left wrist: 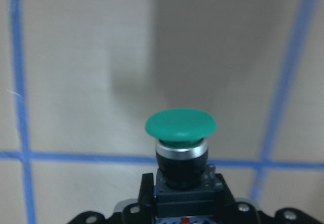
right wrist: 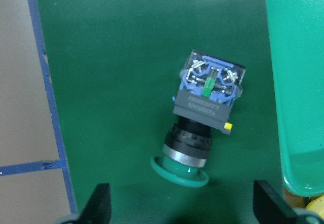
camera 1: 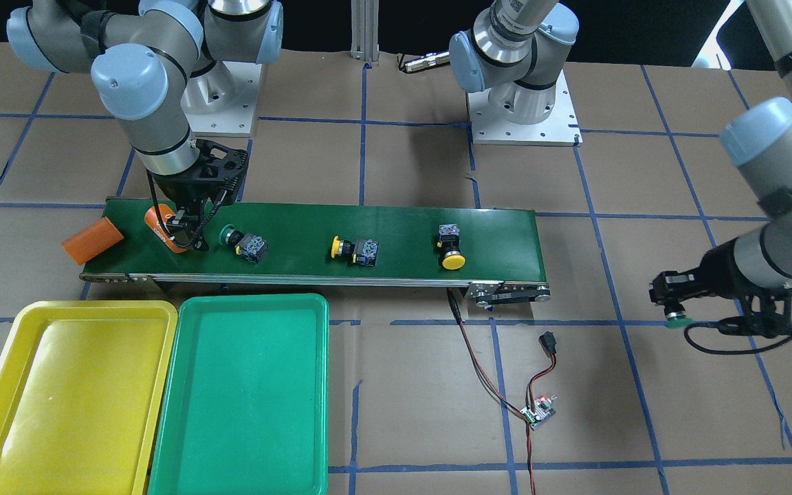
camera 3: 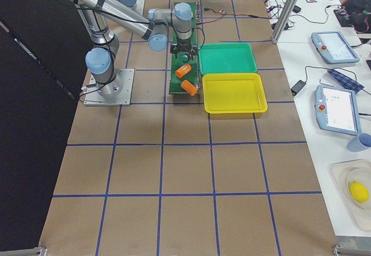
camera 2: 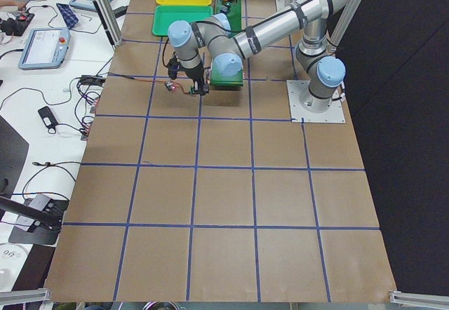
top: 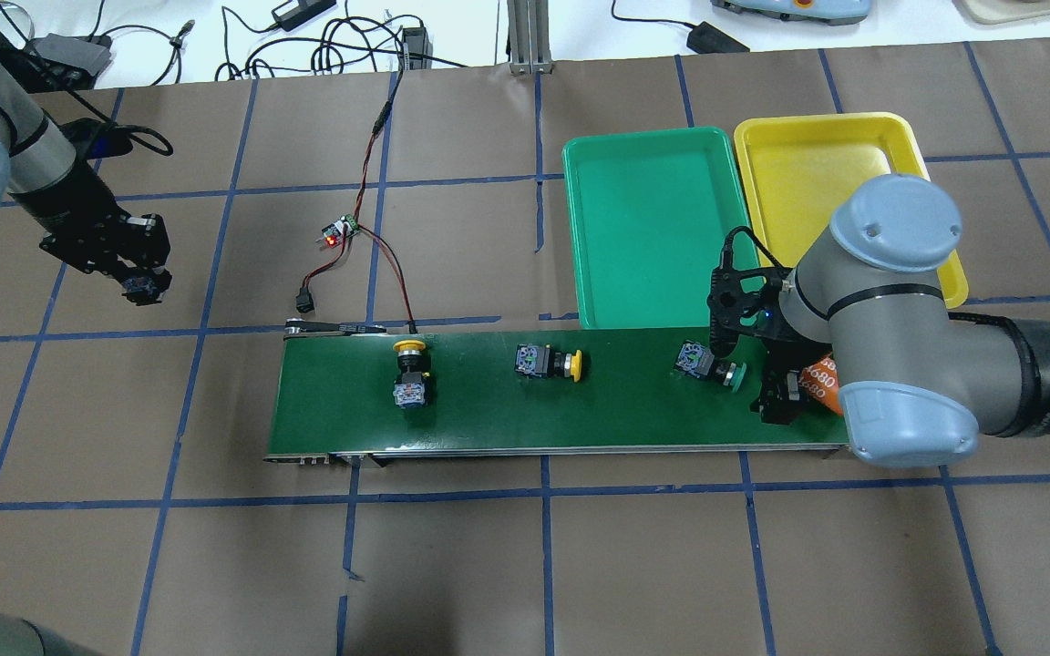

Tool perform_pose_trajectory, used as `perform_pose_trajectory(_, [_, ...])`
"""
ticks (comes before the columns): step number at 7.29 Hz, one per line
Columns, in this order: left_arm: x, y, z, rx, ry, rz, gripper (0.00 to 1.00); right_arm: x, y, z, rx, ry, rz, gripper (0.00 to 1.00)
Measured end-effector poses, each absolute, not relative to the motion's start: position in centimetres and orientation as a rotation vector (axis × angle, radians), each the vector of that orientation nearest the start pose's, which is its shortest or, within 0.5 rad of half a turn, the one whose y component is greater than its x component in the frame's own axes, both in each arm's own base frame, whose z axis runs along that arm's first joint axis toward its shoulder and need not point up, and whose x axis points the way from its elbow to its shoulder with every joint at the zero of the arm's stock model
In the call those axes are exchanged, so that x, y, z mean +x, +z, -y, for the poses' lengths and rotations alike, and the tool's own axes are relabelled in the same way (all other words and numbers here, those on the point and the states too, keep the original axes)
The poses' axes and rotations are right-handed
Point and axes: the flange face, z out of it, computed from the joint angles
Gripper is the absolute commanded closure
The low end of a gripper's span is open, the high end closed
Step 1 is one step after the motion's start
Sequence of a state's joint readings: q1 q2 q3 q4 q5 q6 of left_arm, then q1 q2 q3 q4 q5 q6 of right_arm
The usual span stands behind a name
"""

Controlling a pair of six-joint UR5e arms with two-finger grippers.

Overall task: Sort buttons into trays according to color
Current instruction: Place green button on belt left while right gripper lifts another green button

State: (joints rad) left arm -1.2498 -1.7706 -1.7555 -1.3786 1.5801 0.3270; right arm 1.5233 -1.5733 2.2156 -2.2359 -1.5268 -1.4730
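Observation:
My left gripper (top: 140, 287) hangs over bare brown table far from the belt, shut on a green button (left wrist: 180, 133), cap pointing down (camera 1: 678, 319). My right gripper (camera 1: 186, 237) is open just above the belt's tray end, its fingers (right wrist: 101, 206) wide apart. A green button (right wrist: 202, 117) lies on its side just ahead of them (top: 712, 364). Two yellow buttons (top: 548, 363) (top: 409, 369) lie further along the belt. The green tray (top: 643, 228) and the yellow tray (top: 817, 182) sit side by side beyond the belt, with nothing in them.
The dark-green conveyor belt (camera 1: 368, 227) runs across the table. An orange cylinder (camera 1: 162, 230) lies right beside my right gripper, and another (camera 1: 92, 240) hangs off the belt's end. A small circuit board (camera 1: 539, 411) with red and black wires lies near the belt's other end.

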Motion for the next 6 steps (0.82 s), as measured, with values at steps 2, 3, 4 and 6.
perform_pose_trajectory(2, [-1.8,31.1,50.3,0.068,0.309,-3.17,1.0,11.8,25.2,42.1,-2.041,-0.068,-2.364,0.47])
perform_pose_trajectory(3, [-4.7,30.1,49.5,0.085,0.281,-3.157,1.0,11.8,25.0,42.1,-2.038,-0.06,-2.363,0.71])
perform_pose_trajectory(4, [-6.9,28.9,49.2,0.06,0.245,-3.147,1.0,11.7,24.7,42.1,-2.034,-0.051,-2.363,0.8])
perform_pose_trajectory(6, [-8.6,27.1,48.4,0.03,0.226,-3.138,1.0,11.7,24.7,42.4,-2.032,-0.052,-2.367,0.85])
